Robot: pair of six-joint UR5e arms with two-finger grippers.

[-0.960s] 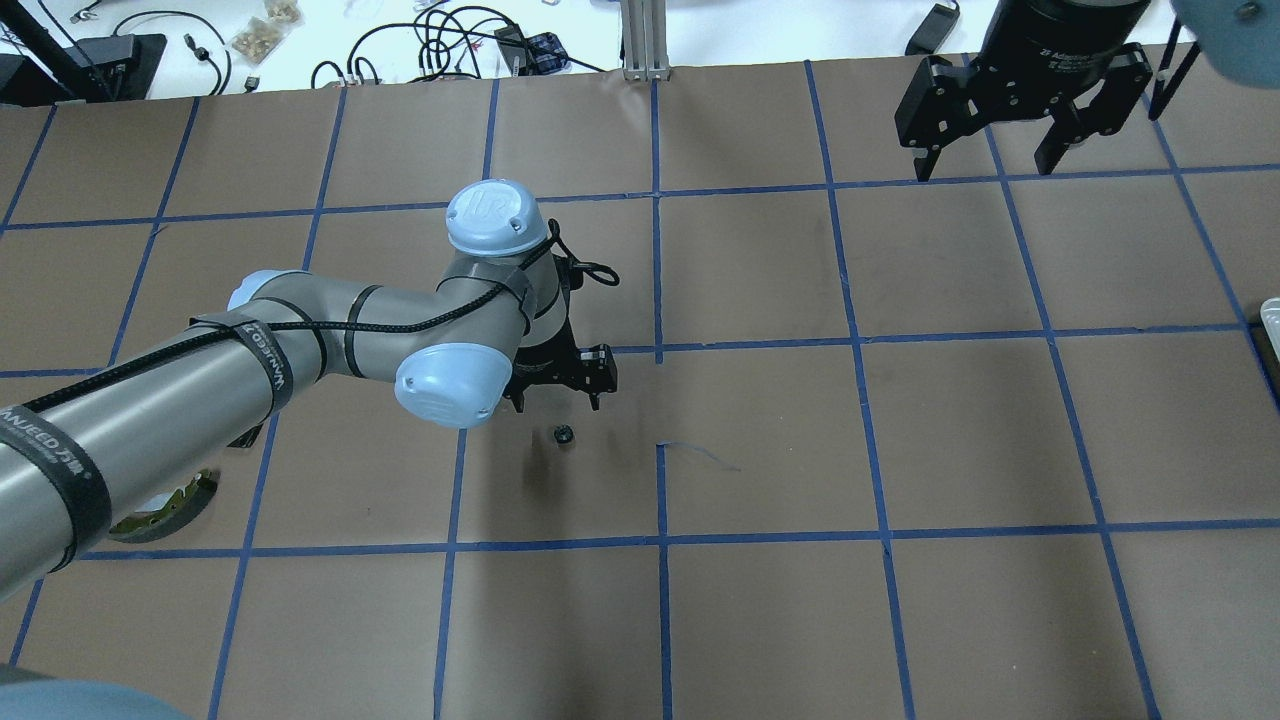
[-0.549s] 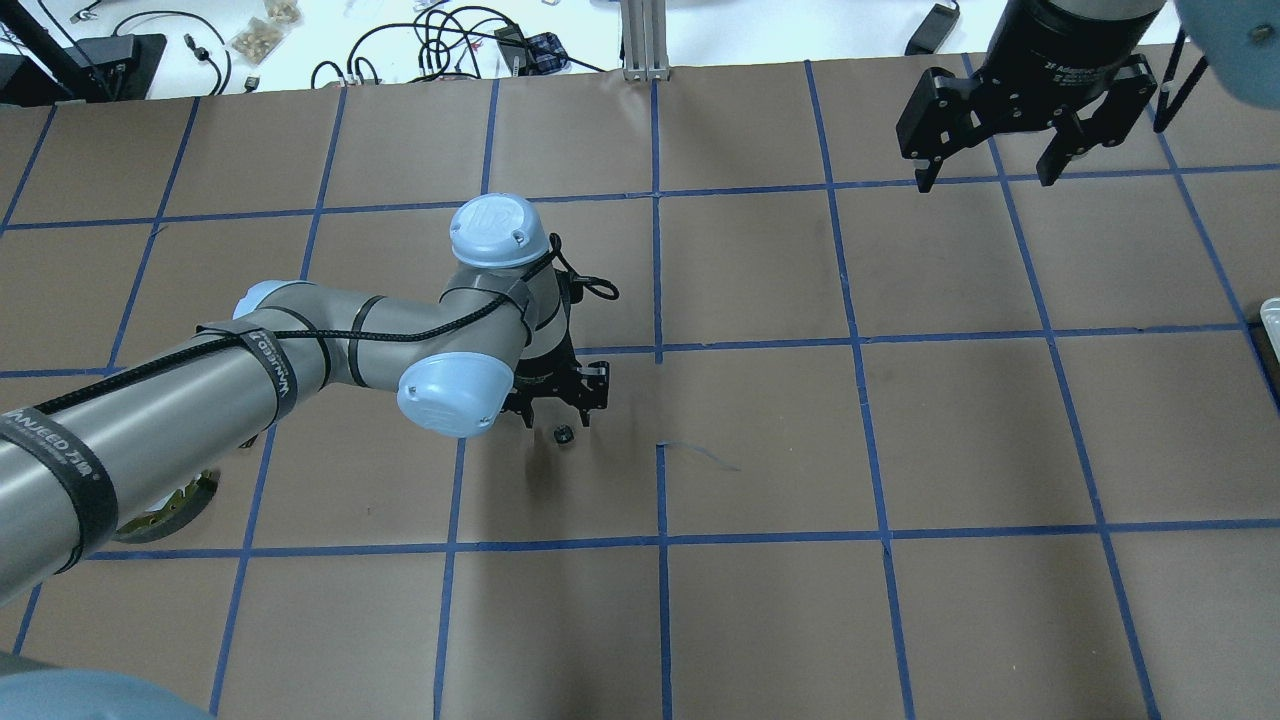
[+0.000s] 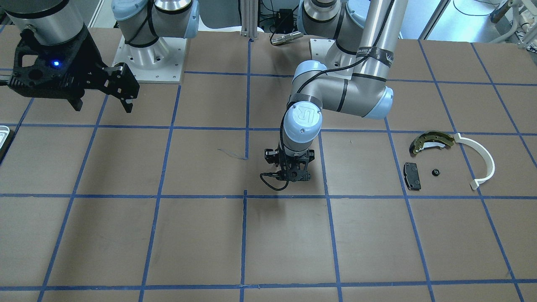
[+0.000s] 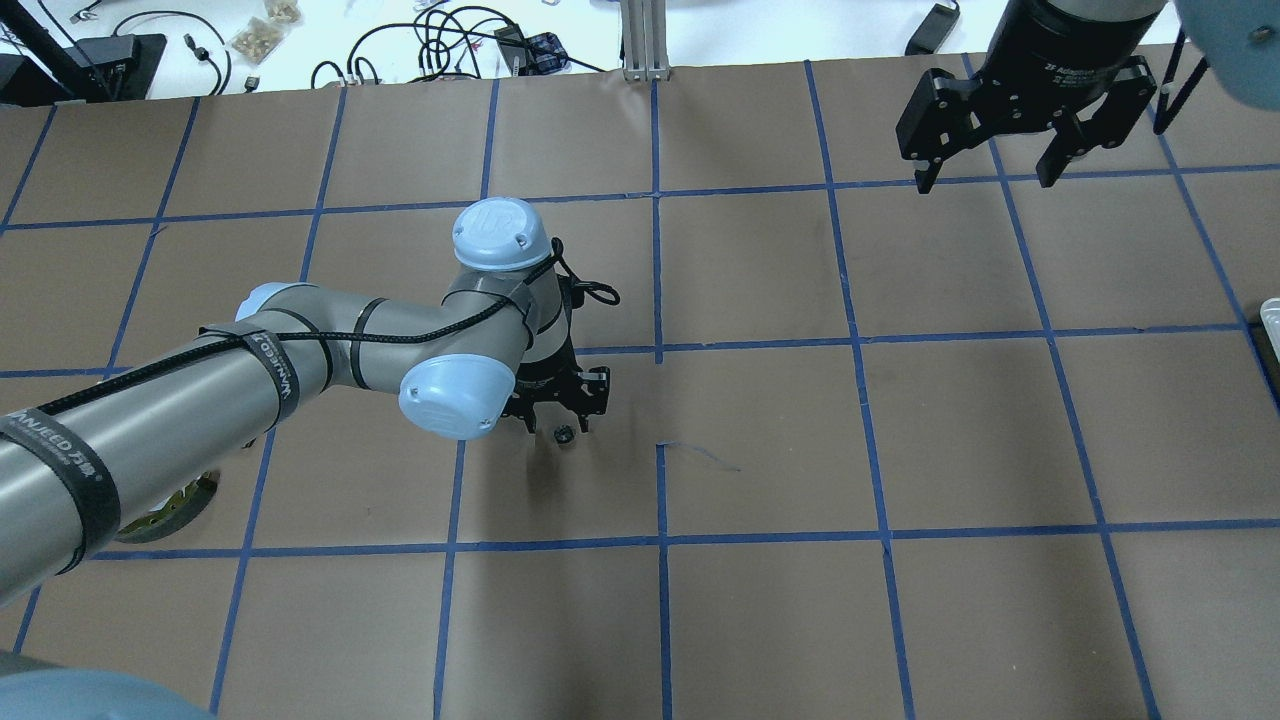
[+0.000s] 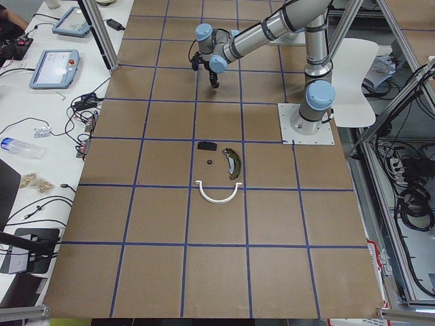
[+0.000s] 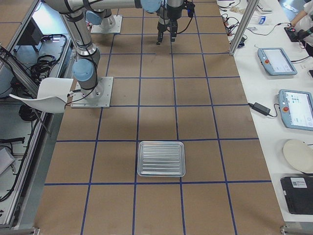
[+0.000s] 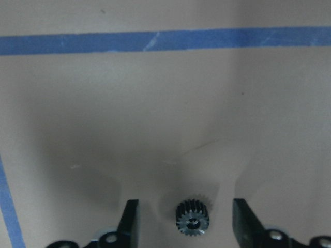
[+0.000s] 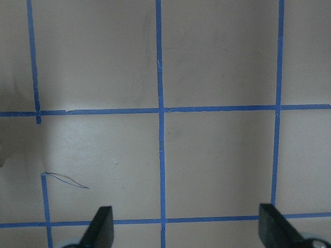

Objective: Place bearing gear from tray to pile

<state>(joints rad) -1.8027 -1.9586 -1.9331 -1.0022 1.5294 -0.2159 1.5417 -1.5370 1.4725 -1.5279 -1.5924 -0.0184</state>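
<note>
The table (image 4: 900, 450) sets the layout. The tray (image 6: 161, 158) sits at your robot's right end and the pile is at its left end, well apart from each other. I judge that is why the work happens mid-table, where the left arm can reach.

The left arm stretches in to the centre with its wrist turned straight down. This brings the left gripper (image 7: 185, 206) low over the paper for a top-down pick. Its jaws are spread apart, with nothing held yet. The right gripper (image 4: 988, 165) hangs high above the far right squares, jaws also apart and empty. I read that as parked out of the way.

The pile lies loose across neighbouring squares. It is made up of the olive-gold brake shoe (image 3: 432, 141), the white arc strip (image 3: 482, 161) and the black pad (image 3: 412, 175). A small dark round part (image 3: 436, 172) sits between them.

The bearing gear (image 7: 192, 217) is on neither tray nor pile. It rests on the bare paper at mid-table, between the left fingers (image 7: 130, 222), roughly centred and touching neither.

It lies flat, with its bore facing up at the wrist camera and its teeth pointing outward all round. Because it is round it has no long axis to line up, only the upright axis through the bore, so you can close across any diameter.
</note>
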